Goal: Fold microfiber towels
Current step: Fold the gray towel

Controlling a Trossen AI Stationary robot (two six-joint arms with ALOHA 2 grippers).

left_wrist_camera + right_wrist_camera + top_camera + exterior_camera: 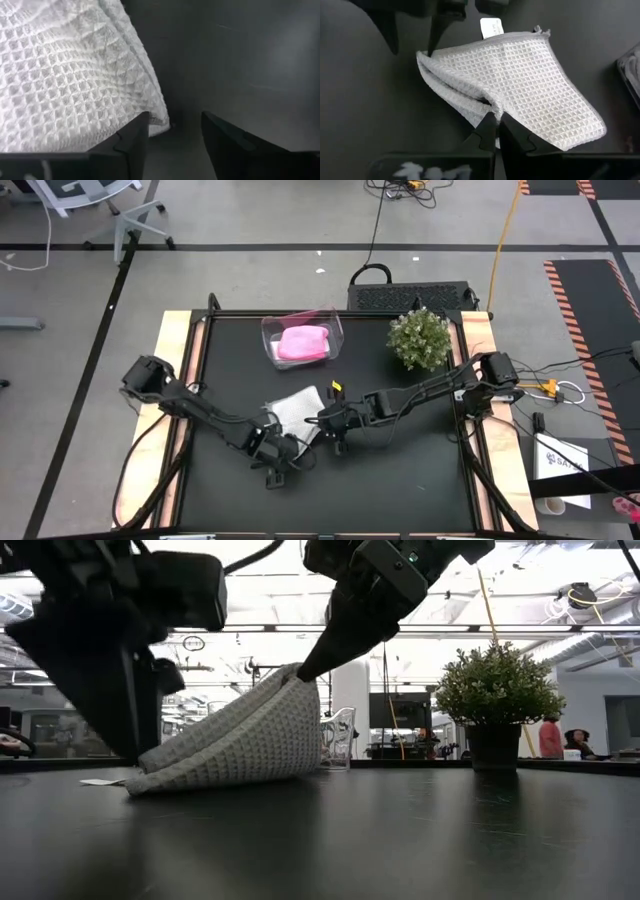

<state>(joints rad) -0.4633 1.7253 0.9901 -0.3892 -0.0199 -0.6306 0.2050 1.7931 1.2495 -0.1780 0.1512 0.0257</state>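
Black matte rectangular desk (400,470) with pale wooden side rails, carrying all items. Two dark six-joint arms reach toward its near-centre. Small bushy green potted plant (419,338) in a dark pot, at the far right of the desk. Clear plastic bin (270,332), far centre, holding a folded bright pink microfiber towel (303,343). Pale grey waffle-weave microfiber towel (297,408) — near the middle of the desk, one side lying on the surface, the other lifted into a peak; a small white label (491,27) shows at its far edge in the right wrist view. Right gripper (492,119) — jaws pressed together, pinching a bunched fold of the grey towel and holding it off the desk, seen in the low view as the raised tip of the cloth. Left gripper (175,132) — low at the towel's near edge, jaws spread, one finger (132,145) just beside the cloth's hem and the towel's corner between them. The pink towel lies well apart from both grippers.
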